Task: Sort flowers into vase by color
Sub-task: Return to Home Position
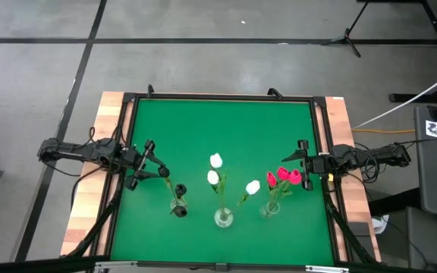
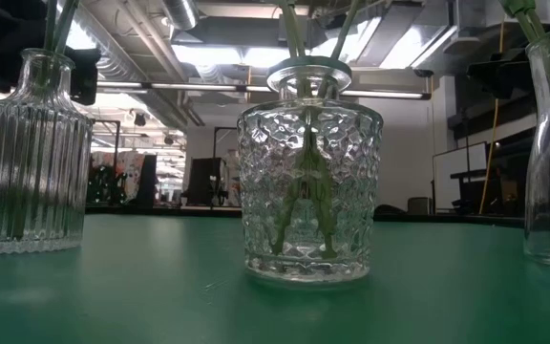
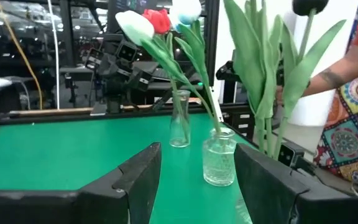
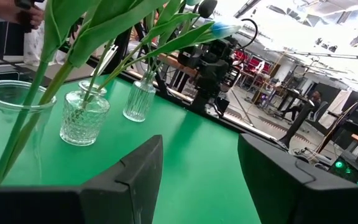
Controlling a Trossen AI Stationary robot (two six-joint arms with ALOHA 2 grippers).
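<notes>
Three glass vases stand in a row near the table's front edge. The ribbed left vase (image 1: 179, 206) (image 2: 27, 153) holds dark-headed flowers (image 3: 309, 6). The knobbly middle vase (image 1: 223, 218) (image 2: 308, 191) holds white flowers (image 1: 216, 160). The right vase (image 1: 270, 208) (image 4: 11, 124) holds red flowers (image 1: 283, 176). All stems stand in the vases' necks. My left gripper (image 1: 154, 161) (image 3: 197, 186) hangs open at the table's left side, level, facing the vases. My right gripper (image 1: 304, 163) (image 4: 197, 180) hangs open at the right side, beside the red flowers.
The green mat (image 1: 226, 129) is bare behind the vases, with a black frame (image 1: 222, 97) around it. A person's arm (image 3: 347, 68) shows past the table's front edge in the left wrist view, and a hand (image 4: 11, 9) in the right wrist view.
</notes>
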